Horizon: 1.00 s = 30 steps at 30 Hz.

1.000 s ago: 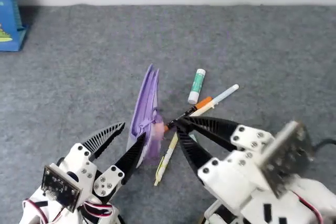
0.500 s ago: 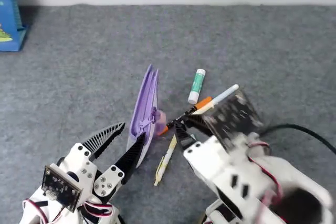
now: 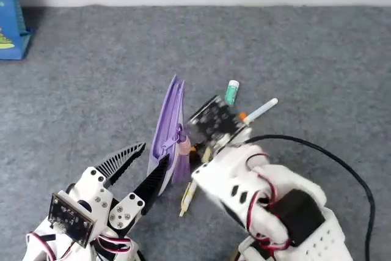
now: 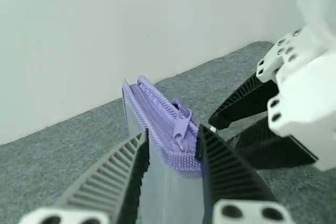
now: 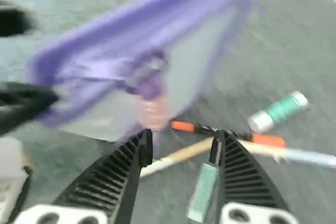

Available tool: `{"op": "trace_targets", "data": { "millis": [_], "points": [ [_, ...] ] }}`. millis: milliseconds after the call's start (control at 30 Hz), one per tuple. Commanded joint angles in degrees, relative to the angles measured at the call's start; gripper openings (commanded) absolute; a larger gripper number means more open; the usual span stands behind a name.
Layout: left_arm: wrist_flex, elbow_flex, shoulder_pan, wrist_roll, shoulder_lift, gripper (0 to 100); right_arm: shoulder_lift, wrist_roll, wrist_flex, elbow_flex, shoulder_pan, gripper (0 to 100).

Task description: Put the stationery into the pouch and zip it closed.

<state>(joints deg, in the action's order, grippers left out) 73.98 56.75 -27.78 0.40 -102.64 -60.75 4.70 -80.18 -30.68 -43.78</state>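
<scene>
The right arm has swung in across the middle this last second. Its end effector [image 5: 178,141] now sits open-jawed and empty, right at the zip pull [image 5: 152,106]. The left end effector [image 3: 156,153] is clamped on the pouch [image 3: 170,123], standing it on edge mid-frame. Glue stick [image 3: 232,90] and pens [image 3: 189,197] lie out on the worktop [image 3: 91,77], so I'd guess unzipping comes first.

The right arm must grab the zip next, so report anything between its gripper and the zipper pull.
Nothing visible stands between them. The open right gripper faces the zipper pull of the upright purple pouch directly.
</scene>
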Motion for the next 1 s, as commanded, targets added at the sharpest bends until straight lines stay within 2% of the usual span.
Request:
{"op": "trace_targets", "data": {
  "millis": [0, 233, 533, 767, 967],
  "points": [
    [6.1, 2.2, 0.6, -1.4, 1.7, 14, 0.0, 0.1, 4.3, 0.2, -2.9, 19.0],
    [6.1, 2.2, 0.6, -1.4, 1.7, 14, 0.0, 0.7, 10.9, -3.0, -2.6, 18.9],
    [6.1, 2.2, 0.6, -1.3, 1.6, 14, 0.0, 7.0, 16.3, -8.4, -2.8, 18.6],
    [6.1, 2.9, 0.6, -1.3, 1.6, 14, -0.5, 12.7, 16.3, -8.4, -2.5, 2.9],
    [6.1, 3.7, 0.6, -1.4, 1.6, 14, -1.5, 16.4, 14.5, -8.2, 0.3, 0.9]
  ]
}}
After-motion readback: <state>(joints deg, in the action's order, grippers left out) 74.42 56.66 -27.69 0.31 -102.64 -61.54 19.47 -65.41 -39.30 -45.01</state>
